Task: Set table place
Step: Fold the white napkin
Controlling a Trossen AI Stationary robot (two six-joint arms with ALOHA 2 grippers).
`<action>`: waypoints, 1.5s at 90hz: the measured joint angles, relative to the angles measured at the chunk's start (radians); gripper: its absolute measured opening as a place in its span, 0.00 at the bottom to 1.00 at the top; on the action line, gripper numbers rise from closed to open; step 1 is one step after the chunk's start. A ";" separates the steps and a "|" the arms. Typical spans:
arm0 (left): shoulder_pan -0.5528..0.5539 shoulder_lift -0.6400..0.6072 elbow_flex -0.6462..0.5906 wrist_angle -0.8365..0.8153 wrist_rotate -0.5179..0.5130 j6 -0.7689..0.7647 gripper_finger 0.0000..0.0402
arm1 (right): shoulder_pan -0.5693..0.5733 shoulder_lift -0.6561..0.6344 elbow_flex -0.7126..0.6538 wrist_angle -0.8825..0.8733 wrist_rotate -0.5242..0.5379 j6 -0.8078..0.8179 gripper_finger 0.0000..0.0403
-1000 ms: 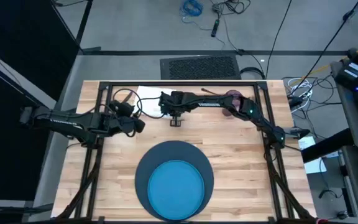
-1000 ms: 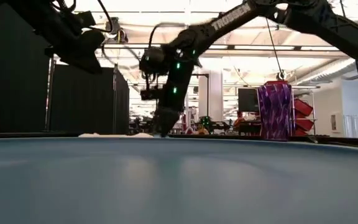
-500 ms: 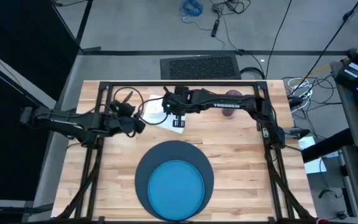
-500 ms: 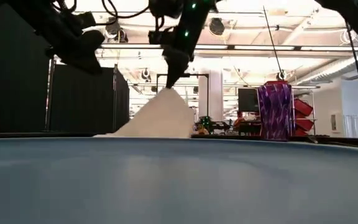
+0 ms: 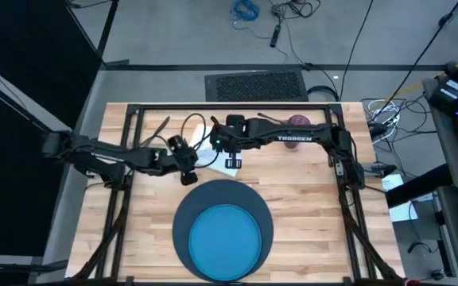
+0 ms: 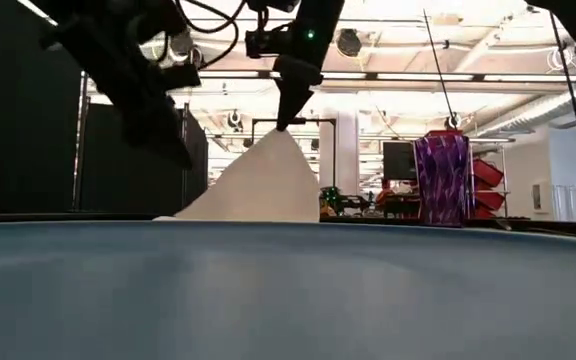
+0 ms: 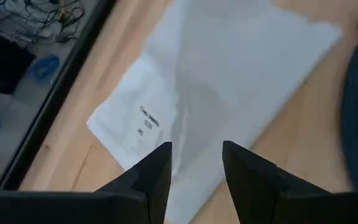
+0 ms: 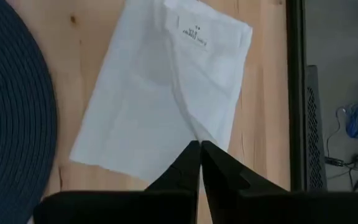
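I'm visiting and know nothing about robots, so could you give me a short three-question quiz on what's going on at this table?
1. True or false: the right gripper is pinching the napkin and lifting part of it off the table.
2. What lies on the mat? A) the cup B) the plate C) a fork
3. Fill in: the left gripper is ____ and hovers over the napkin.

Key
1. True: its fingers are shut on the cloth, which rises to a peak in the low view.
2. B: the plate. The cup stands far back.
3. Open.
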 joint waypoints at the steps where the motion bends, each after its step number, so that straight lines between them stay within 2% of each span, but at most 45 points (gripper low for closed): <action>1: 0.001 0.005 0.000 0.002 0.000 0.000 0.34 | 0.000 0.000 0.000 -0.003 0.000 0.000 0.00; 10: 0.015 0.035 0.000 0.006 -0.014 -0.002 0.39 | -0.008 0.000 0.000 -0.016 0.000 0.000 0.00; 26: 0.041 0.054 0.000 0.066 -0.101 0.020 0.53 | -0.018 0.000 0.000 -0.020 -0.004 0.007 0.00; 39: 0.054 0.055 0.000 0.152 -0.102 0.048 0.64 | -0.028 0.000 0.000 -0.008 -0.008 0.006 0.00; 51: 0.055 0.055 0.000 0.170 -0.090 0.050 0.69 | -0.038 0.000 0.000 -0.016 -0.008 0.005 0.00; 72: 0.055 0.055 0.000 0.177 0.015 0.058 0.70 | -0.054 0.000 0.000 -0.016 -0.007 -0.011 0.00; 91: 0.058 0.100 0.000 0.212 0.024 0.101 0.70 | -0.054 0.000 0.000 -0.008 -0.008 -0.033 0.00; 110: 0.080 0.186 0.000 0.254 -0.021 0.106 0.70 | -0.052 0.000 0.000 -0.012 -0.008 -0.043 0.00; 122: 0.101 0.234 0.000 0.280 -0.107 0.111 0.70 | -0.047 0.000 0.000 -0.038 -0.008 -0.045 0.00; 135: 0.132 0.264 0.000 0.298 -0.085 0.103 0.70 | -0.036 0.000 0.000 -0.045 -0.011 -0.041 0.00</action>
